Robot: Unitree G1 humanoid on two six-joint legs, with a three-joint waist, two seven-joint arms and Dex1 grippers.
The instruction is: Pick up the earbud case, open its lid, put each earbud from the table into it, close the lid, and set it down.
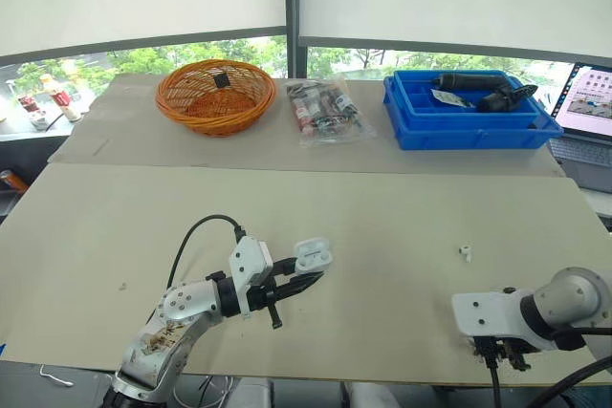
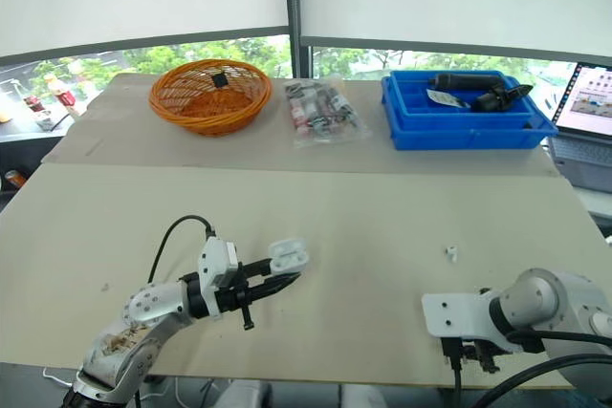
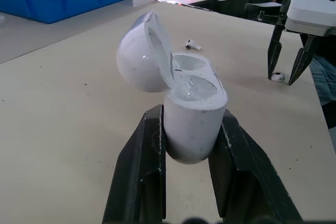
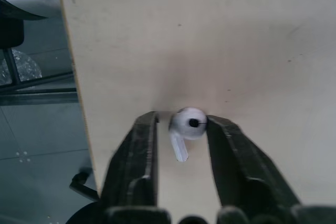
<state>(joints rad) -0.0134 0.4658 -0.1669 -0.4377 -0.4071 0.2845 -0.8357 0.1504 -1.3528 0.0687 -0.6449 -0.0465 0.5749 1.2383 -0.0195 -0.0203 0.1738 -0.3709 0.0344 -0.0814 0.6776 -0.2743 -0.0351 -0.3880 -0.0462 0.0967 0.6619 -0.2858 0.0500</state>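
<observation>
Where the table (image 1: 382, 207) runs back toward the windows on the left, a woven orange basket (image 1: 215, 95) is seen, with a small dark object lying in it. Nearer the front, over the near left part of the table, the earbud case (image 3: 194, 124) is pinched by its lower body between the two black fingers of the left gripper (image 1: 308, 279). The case is held with its mouth facing up, and its lid (image 3: 137, 61) is swung back on the hinge, so that the two sockets inside are exposed. Behind it, a clear plastic bag (image 1: 327, 112) of small items is laid flat at the back of the table, just beside the basket. Further right, a blue tray (image 1: 469, 126) is set, and a dark tool and a label are held in it. In front of the tray, well apart from it, a loose earbud (image 1: 465, 253) is left lying on the bare table. Close to the near right edge, the right gripper (image 4: 181, 125) is lowered to the surface with its fingers spread to either side of a second earbud (image 4: 189, 123). One finger is seen at the bud's head, while a narrow gap is left at the other. At the far right, an open laptop (image 1: 585, 102) is placed.
</observation>
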